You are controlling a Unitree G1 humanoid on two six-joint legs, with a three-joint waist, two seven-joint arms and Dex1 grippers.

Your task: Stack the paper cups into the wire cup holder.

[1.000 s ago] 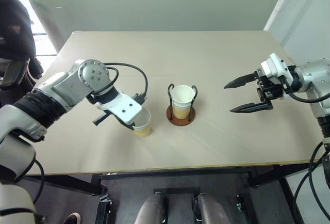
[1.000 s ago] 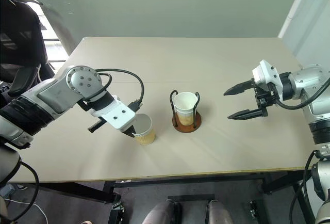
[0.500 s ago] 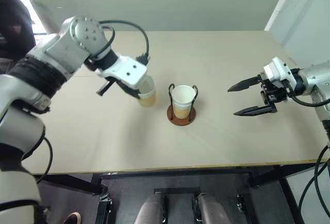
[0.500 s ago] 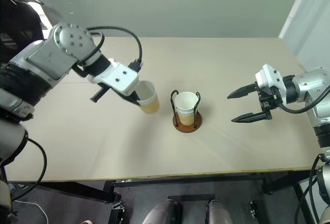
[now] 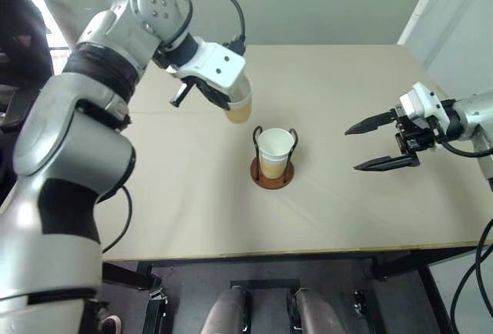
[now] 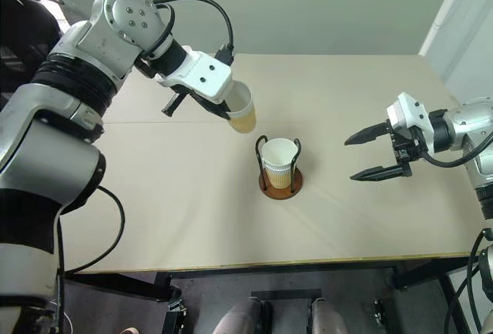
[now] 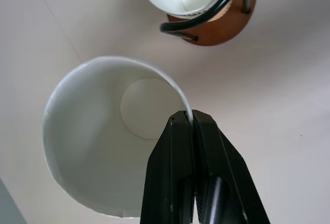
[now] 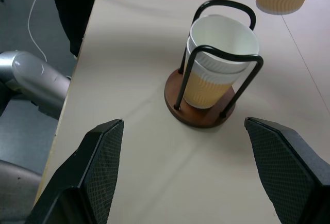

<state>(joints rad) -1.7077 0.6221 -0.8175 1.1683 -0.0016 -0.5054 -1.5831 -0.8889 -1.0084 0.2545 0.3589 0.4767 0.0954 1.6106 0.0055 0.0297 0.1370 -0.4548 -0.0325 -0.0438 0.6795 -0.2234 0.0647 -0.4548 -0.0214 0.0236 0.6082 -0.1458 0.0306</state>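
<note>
The left gripper is clamped on the rim of a paper cup, one black finger inside the wall and one outside, and holds it in the air above the table, up and a little to the left of the wire cup holder. The holder stands near the middle of the table with two nested cups seated between its black loops. Well off to the right, the right gripper hangs over the table with its fingers spread wide and nothing between them.
</note>
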